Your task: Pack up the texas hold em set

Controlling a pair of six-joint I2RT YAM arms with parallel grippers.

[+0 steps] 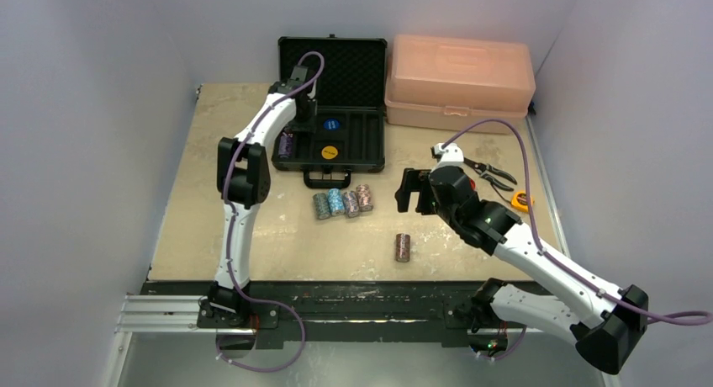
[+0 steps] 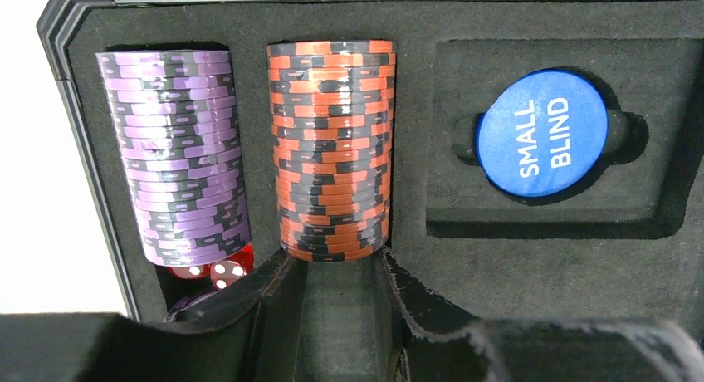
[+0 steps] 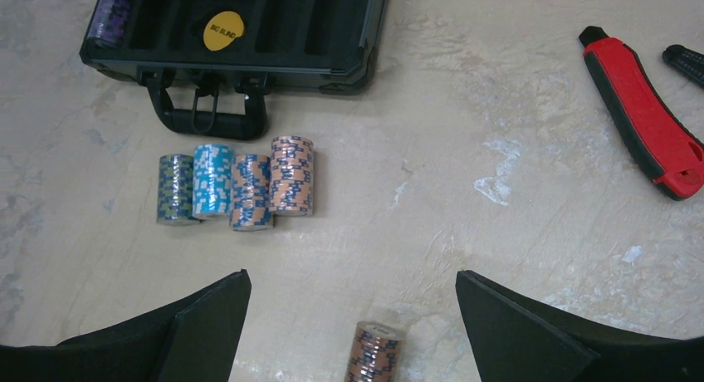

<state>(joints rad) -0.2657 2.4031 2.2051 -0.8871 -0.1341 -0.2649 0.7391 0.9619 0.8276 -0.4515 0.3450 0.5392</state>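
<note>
The black foam-lined case (image 1: 370, 143) lies open at the back of the table. My left gripper (image 1: 304, 111) is inside it; in the left wrist view it (image 2: 334, 262) is open, its fingertips (image 2: 278, 274) flanking the near end of an orange-and-black chip stack (image 2: 332, 145) lying in a slot. A purple stack (image 2: 178, 149) and red dice (image 2: 212, 270) fill the slot beside it. My right gripper (image 1: 412, 189) (image 3: 349, 276) is open and empty above the table. A lone copper stack (image 1: 403, 246) (image 3: 378, 353) stands below it. Several chip stacks (image 1: 343, 204) (image 3: 237, 187) lie in front of the case (image 3: 365, 33).
A blue SMALL BLIND button (image 2: 541, 133) and a yellow button (image 1: 330, 151) (image 3: 223, 31) sit in the case. A peach plastic box (image 1: 458, 80) stands back right. Pliers (image 1: 492, 172), a red utility knife (image 3: 643, 116) and a yellow tape measure (image 1: 523, 200) lie right.
</note>
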